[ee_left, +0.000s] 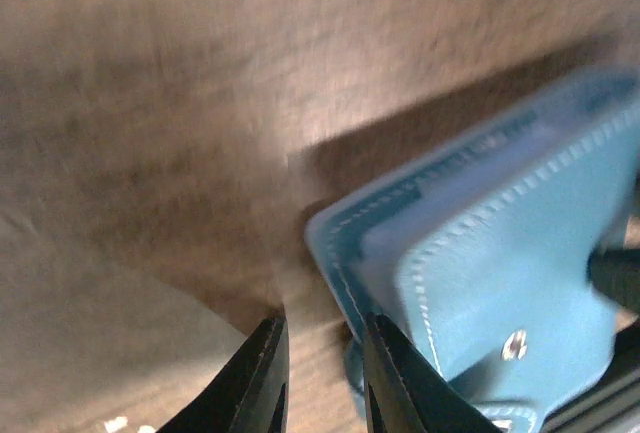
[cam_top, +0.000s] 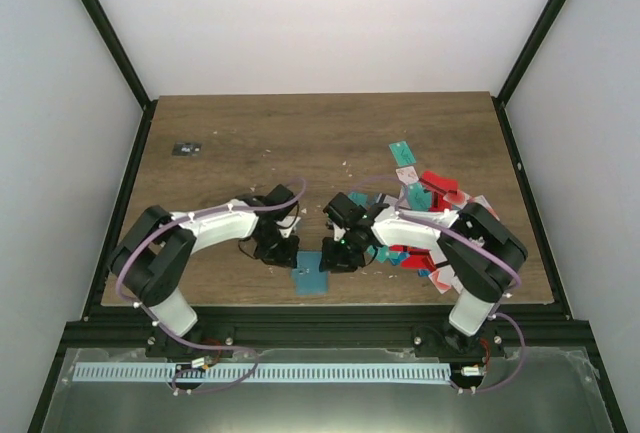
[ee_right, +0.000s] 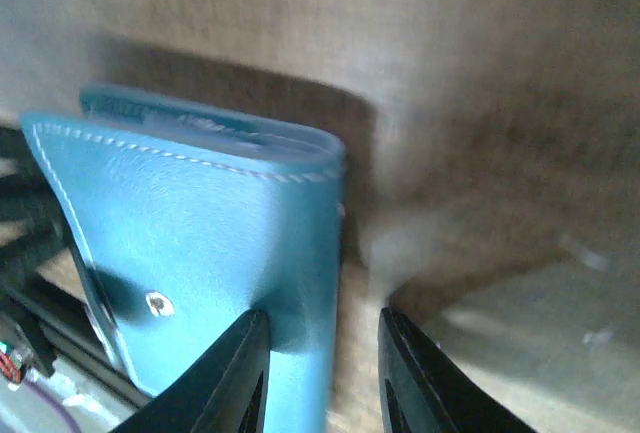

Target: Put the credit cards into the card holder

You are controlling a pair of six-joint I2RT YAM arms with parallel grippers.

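The blue card holder (cam_top: 310, 280) lies folded near the table's front edge, between my two grippers. My left gripper (cam_top: 289, 253) is just left of it. In the left wrist view the left gripper (ee_left: 322, 321) stands slightly open over bare wood, and the card holder's (ee_left: 500, 253) corner is against the right finger. My right gripper (cam_top: 336, 253) is at the holder's right side. In its wrist view the right gripper (ee_right: 322, 315) is open, its left finger resting on the card holder (ee_right: 190, 223), whose edge reaches into the gap. The credit cards (cam_top: 425, 198) lie piled under the right arm.
A tiny black object (cam_top: 186, 149) with white marks sits at the far left of the wooden table (cam_top: 300, 143). The table's front edge and a black rail (cam_top: 320, 328) run just in front of the holder.
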